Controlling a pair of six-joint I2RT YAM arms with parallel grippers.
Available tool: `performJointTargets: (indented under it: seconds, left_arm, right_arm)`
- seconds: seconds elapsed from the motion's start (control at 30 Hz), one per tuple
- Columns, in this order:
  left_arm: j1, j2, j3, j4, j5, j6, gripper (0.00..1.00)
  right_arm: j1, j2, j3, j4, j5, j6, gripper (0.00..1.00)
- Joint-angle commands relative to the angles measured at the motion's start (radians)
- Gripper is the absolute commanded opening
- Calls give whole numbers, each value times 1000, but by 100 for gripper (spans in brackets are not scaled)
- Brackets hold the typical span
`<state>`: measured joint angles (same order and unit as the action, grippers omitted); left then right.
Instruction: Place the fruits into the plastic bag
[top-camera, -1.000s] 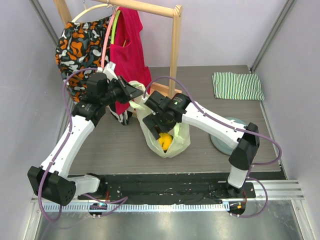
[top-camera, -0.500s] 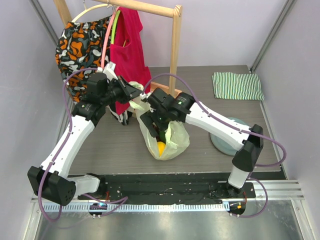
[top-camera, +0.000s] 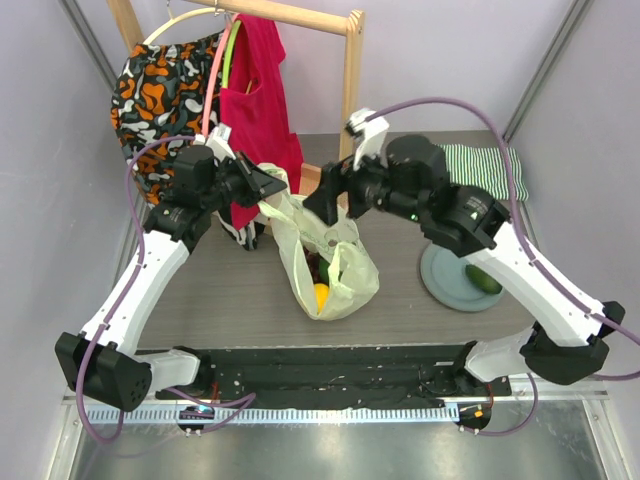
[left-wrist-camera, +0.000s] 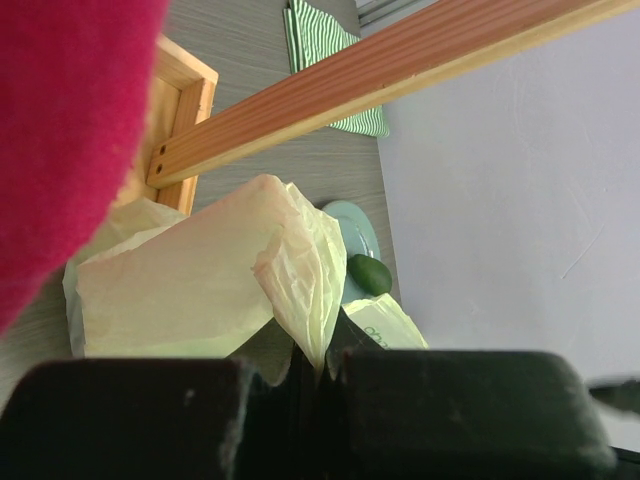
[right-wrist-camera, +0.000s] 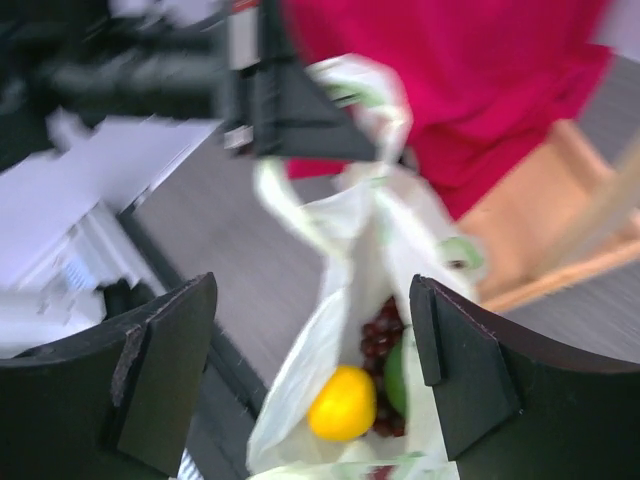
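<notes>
- Grey wood-grain bench (top-camera: 230, 300) sits between pale purple walls. A wooden rack (top-camera: 350, 100) at the back carries a red garment (top-camera: 255, 90), and a striped cloth (top-camera: 475, 172) lies folded at the far right.
- The plastic bag (top-camera: 335, 270) stands near the middle of the bench, just in front of the rack's foot, with its mouth turned upward.
- The left jaws are closed tight on a fold of the bag's upper edge. They hold that side up, and so hold the mouth open.
- The right jaws hang above the bag's mouth, spread wide with nothing between them. They appear clear of the film, though the right wrist view is blurred.
- Inside the bag lies a yellow-orange citrus (right-wrist-camera: 342, 403) at the bottom. A dark grape bunch (right-wrist-camera: 378, 335) and a green fruit (right-wrist-camera: 397, 375) lie right beside it. Whether more fruit lies beneath them cannot be told.
- One green avocado (top-camera: 483, 279) rests on the round grey plate (top-camera: 440, 280), to the right of the bag and well apart from it. It is the only fruit seen outside the bag.
- The task looks mostly done: several fruits are bagged and that one avocado is left to fetch.
- The empty right jaws seem the likely ones to collect it, while the left grip keeps the mouth open.
</notes>
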<state>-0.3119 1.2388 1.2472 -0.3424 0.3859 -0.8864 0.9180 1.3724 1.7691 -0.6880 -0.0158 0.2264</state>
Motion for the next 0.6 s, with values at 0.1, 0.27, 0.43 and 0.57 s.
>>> performJointTargets:
  seconds: [0.1, 0.27, 0.43, 0.57]
  left_arm:
    - [4, -13, 26, 16, 18, 9, 0]
    - [4, -16, 18, 10, 19, 14, 0]
    - [4, -24, 20, 2, 18, 30, 0]
    - [4, -24, 35, -33, 10, 66, 0]
  right_arm:
    - [-344, -79, -92, -5, 95, 146, 89]
    - [-588, -127, -181, -177, 208, 254, 100]
    - [-799, -124, -396, -272, 359, 352, 100]
    - [-919, -150, -535, -278, 376, 540, 100]
